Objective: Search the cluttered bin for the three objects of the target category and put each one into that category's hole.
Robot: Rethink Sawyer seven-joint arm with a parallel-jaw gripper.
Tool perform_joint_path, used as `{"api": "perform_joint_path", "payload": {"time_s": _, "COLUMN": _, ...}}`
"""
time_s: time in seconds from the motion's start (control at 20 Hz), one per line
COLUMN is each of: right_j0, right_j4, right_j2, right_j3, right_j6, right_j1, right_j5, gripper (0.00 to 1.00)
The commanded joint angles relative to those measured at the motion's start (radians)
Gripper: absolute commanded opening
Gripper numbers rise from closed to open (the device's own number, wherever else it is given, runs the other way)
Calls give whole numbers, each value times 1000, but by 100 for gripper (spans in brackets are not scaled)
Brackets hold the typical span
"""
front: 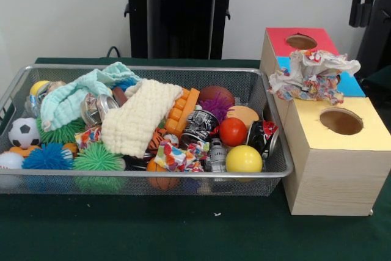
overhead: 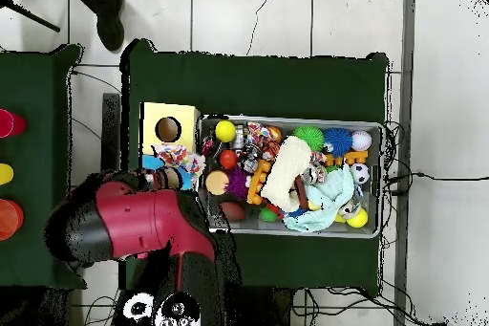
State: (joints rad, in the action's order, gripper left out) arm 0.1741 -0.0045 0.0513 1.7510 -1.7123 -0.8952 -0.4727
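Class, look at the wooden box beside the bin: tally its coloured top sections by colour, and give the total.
Red section: 1
Blue section: 1
Yellow section: 1
Total: 3 sections on the wooden box. Crumpled paper covers most of the blue one.

A pale wall (front: 61, 10) behind; white tiled floor (overhead: 287, 16) around.

Front view low, close across table; overhead straight down, farther; both share bin (front: 256, 175) (overhead: 377, 131), box (front: 336, 169) (overhead: 153, 117).
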Motion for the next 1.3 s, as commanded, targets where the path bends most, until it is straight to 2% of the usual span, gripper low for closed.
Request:
{"api": "perform_joint_path", "payload": {"time_s": 0.05, "right_j0": -33, "right_j4": -56, "right_j2": 6, "right_j3": -59, "right_j6": -77, "right_j1": 21, "right_j5": -68, "gripper": 0}}
{"api": "perform_joint_path", "payload": {"time_s": 0.15, "right_j0": -39, "right_j4": -85, "right_j2": -4, "right_j3": -77, "right_j6": -29, "right_j1": 23, "right_j5": -95, "gripper": 0}}
{"api": "perform_joint_path", "payload": {"time_s": 0.3, "right_j0": -48, "right_j4": -99, "right_j2": -16, "right_j3": -91, "right_j6": -4, "right_j1": 22, "right_j5": -119, "gripper": 0}}
{"api": "perform_joint_path", "payload": {"time_s": 0.55, "right_j0": -67, "right_j4": -115, "right_j2": -29, "right_j3": -81, "right_j6": 2, "right_j1": 21, "right_j5": -93, "gripper": 0}}
{"api": "perform_joint_path", "payload": {"time_s": 0.95, "right_j0": -140, "right_j4": -139, "right_j2": -81, "right_j3": -78, "right_j6": 41, "right_j1": 35, "right_j5": -71, "gripper": 0}}
{"api": "perform_joint_path", "payload": {"time_s": 1.3, "right_j0": -222, "right_j4": -157, "right_j2": -128, "right_j3": -32, "right_j6": 67, "right_j1": 30, "right_j5": -34, "gripper": 0}}
